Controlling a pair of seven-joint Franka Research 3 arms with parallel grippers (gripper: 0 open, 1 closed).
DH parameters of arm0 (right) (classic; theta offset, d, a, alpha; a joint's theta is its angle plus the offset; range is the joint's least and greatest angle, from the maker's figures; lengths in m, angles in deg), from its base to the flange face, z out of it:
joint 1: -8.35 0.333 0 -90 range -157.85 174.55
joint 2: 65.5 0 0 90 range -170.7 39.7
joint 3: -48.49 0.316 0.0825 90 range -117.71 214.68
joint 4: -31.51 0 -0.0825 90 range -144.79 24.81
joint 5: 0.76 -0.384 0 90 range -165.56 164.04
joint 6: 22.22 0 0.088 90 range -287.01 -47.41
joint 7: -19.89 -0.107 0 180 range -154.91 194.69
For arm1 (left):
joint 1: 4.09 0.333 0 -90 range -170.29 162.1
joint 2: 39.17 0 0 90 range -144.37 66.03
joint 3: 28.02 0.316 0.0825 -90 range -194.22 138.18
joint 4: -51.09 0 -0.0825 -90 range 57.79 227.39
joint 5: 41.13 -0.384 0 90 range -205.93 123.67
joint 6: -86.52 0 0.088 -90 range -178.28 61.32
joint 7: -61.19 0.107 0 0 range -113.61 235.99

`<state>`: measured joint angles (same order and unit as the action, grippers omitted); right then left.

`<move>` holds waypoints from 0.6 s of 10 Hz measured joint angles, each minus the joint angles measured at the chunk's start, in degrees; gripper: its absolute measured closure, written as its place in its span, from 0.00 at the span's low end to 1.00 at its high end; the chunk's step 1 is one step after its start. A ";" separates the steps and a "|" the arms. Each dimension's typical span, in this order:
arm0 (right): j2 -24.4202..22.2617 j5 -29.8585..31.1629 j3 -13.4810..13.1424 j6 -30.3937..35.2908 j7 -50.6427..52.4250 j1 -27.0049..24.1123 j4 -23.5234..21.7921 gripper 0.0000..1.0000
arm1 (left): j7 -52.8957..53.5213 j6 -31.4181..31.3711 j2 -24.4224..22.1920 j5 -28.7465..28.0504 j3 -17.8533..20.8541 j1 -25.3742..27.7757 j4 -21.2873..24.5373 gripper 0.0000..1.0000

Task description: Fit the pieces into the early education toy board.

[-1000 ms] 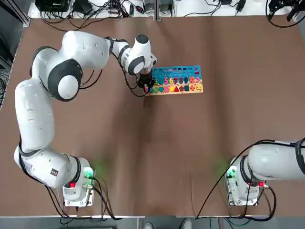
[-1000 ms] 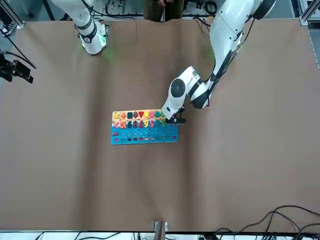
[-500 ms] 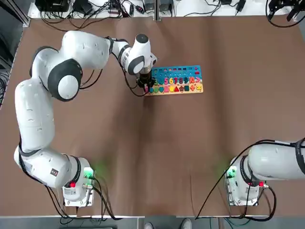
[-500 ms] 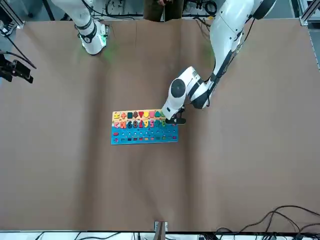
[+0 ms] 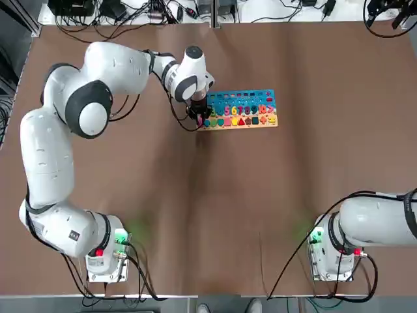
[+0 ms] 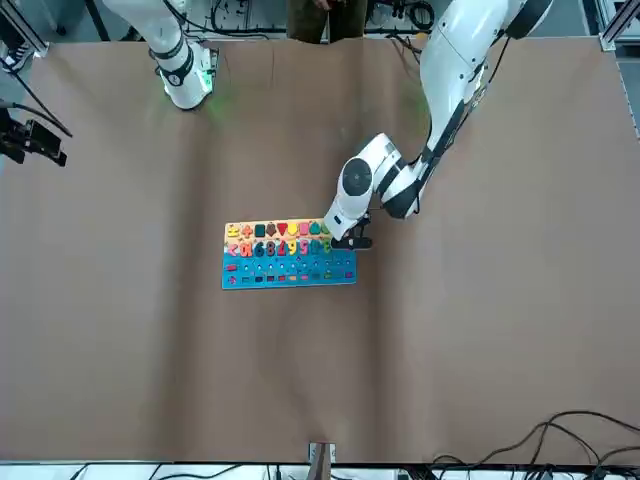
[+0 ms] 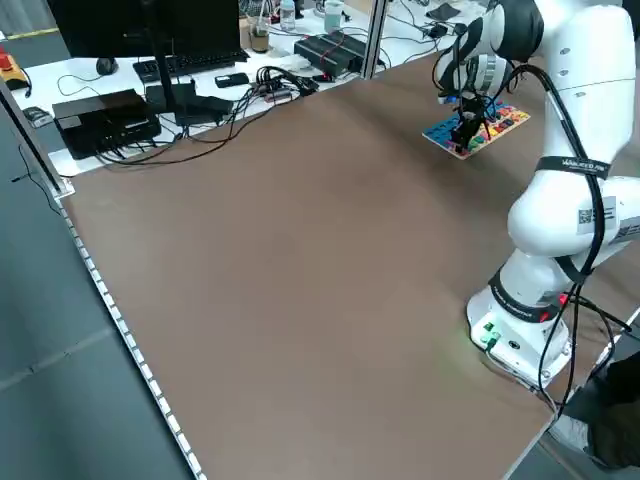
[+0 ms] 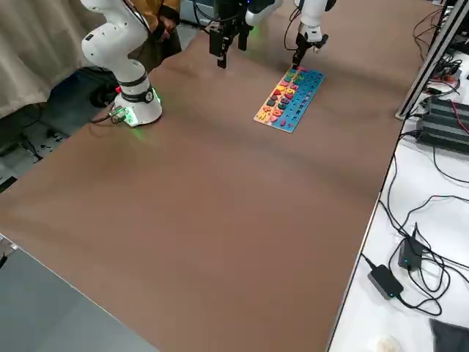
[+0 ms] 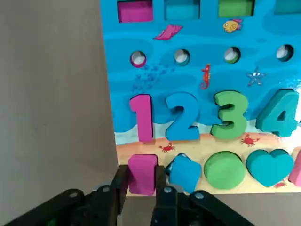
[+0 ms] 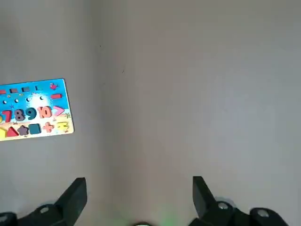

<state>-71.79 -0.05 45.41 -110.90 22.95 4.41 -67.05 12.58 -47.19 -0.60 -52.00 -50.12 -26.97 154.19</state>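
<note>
Board: the early education toy board (image 5: 241,109) is lying flat on the brown table (image 5: 215,215), toward the far side from the arm bases, its blue part away from the robot and its tan strip nearer.

Left gripper: the left gripper (image 9: 139,195) is reaching down at the board's left end, its fingers (image 9: 110,195) pinching a pink rectangular piece (image 9: 141,173) from both sides.

Piece position: in the left wrist view the pink rectangular piece is sitting at the start of the shape row, directly under the pink numeral 1 (image 9: 143,117) and just beside a blue shape (image 9: 184,171); whether it is fully down in its recess cannot be told.

Step in hand (judgement): seating this piece appears to be under way. Doing it well is calling for keeping the piece's long sides parallel to the board's edge, pressing straight down, and parting the fingers only once it is lying flush.

Obstacles: the blue shape is crowding the finger on that side, so widening the fingers too far is risking a nudge to it; the board is resting loose on the table and could slide under sideways force.

Other pieces: the remaining number and shape slots in view are looking filled; no loose pieces are showing on the table.

Right gripper: the right gripper (image 10: 139,197) is hanging idle, well apart from the board, fingers spread wide and holding nothing.

Surroundings: cables and equipment are lining the table's far edge, clear of the work.
</note>
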 joint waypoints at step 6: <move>0.00 0.00 0.00 0.03 0.00 0.00 0.00 0.01 | 0.00 0.00 0.00 0.00 0.07 0.11 -0.44 0.69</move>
<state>-71.79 -0.05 45.41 -110.87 22.95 4.41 -67.05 12.58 -47.19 -0.60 -52.00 -50.06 -26.86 153.75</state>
